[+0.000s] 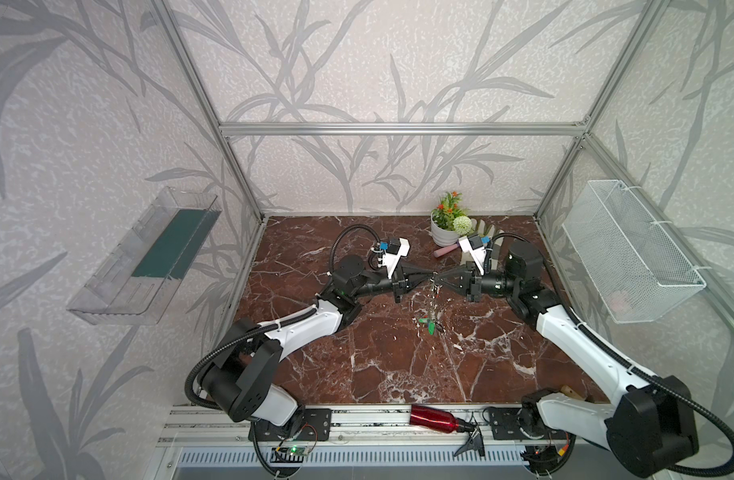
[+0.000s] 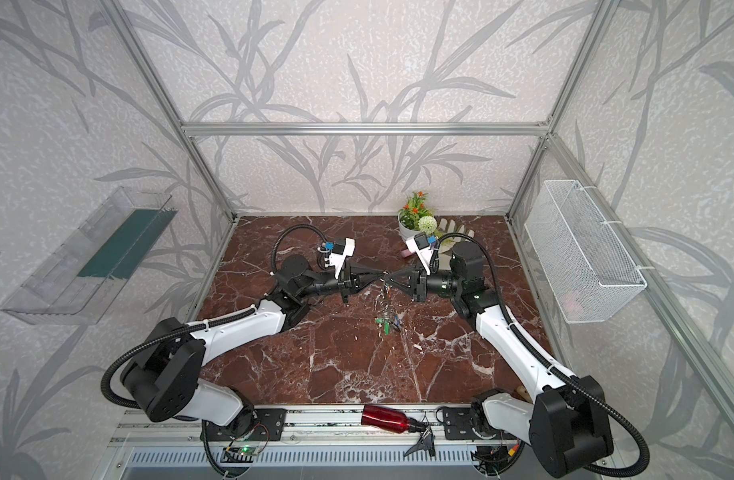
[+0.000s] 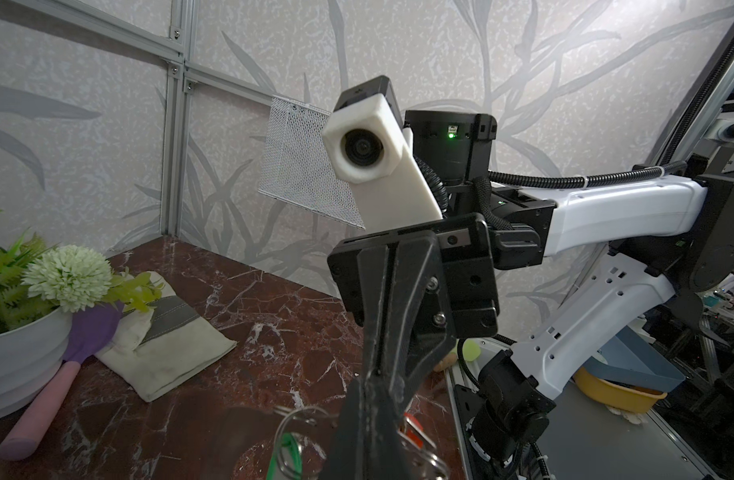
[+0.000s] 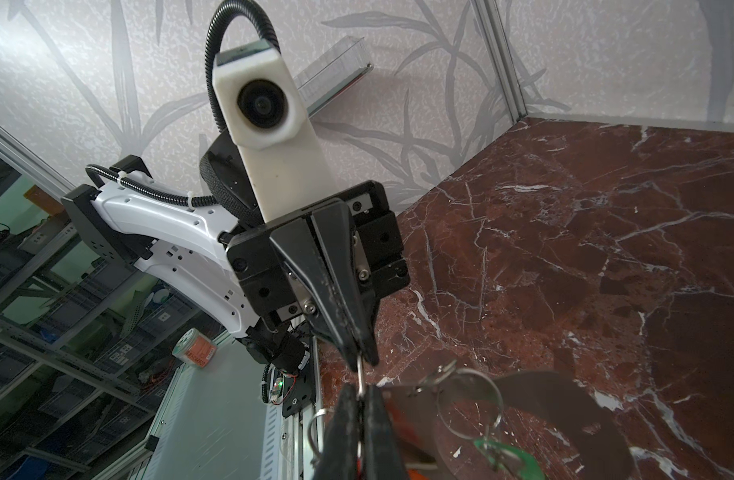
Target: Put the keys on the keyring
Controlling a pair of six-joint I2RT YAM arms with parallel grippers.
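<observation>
Left tool (image 4: 363, 355), right tool (image 4: 359, 399) pinching silver ring (image 4: 359, 376), flat grey keyring (image 4: 565, 399) dangling

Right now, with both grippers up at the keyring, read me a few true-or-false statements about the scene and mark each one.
1. The left gripper and the right gripper are both shut, tips meeting above the table. True.
2. The keyring lies flat on the table. False: it hangs from the gripper tips.
3. A green tag dangles at the keyring's low end. True.
4. The red bottle stands upright at the back. False: it lies on its side on the front rail.
5. The wire basket is on the left arm's side wall. False: it is on the right arm's side.
</observation>
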